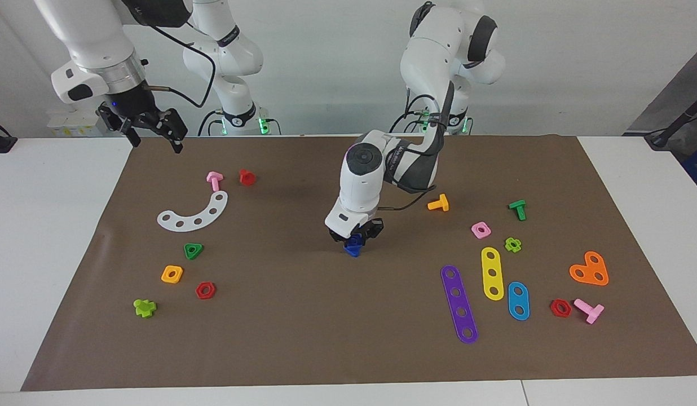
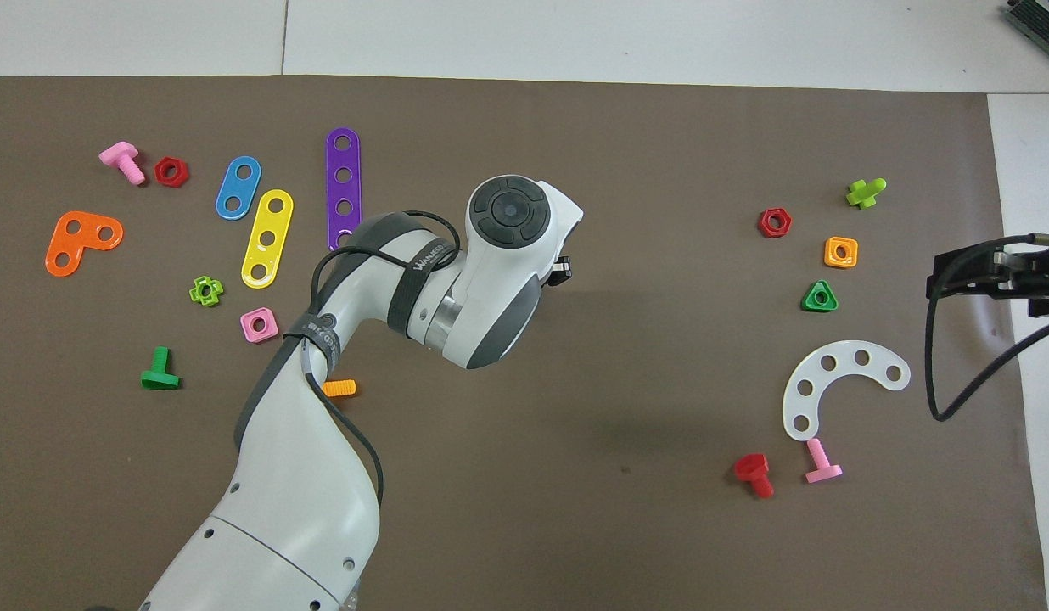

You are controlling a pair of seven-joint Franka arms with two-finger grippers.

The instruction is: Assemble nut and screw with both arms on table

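A brown mat [image 1: 303, 338] covers the white table [image 1: 44, 225] before a pale wall, and at mid-frame the left gripper [image 1: 355, 241] pinches the dark-blue nut [image 1: 353, 247] low over the mat, while the right gripper [image 1: 151, 127] waits spread wide at upper left.

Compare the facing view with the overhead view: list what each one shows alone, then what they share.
Facing view only: the left gripper shut on the dark-blue nut, low over the middle of the brown mat; also both arm bases, and the open right gripper seen whole, waiting over the mat's corner at the right arm's end.

Overhead view only: nothing of the blue piece, since the left arm's wrist covers it.

Both: the white curved strip, purple strip, orange heart plate, and the scattered coloured nuts and screws.
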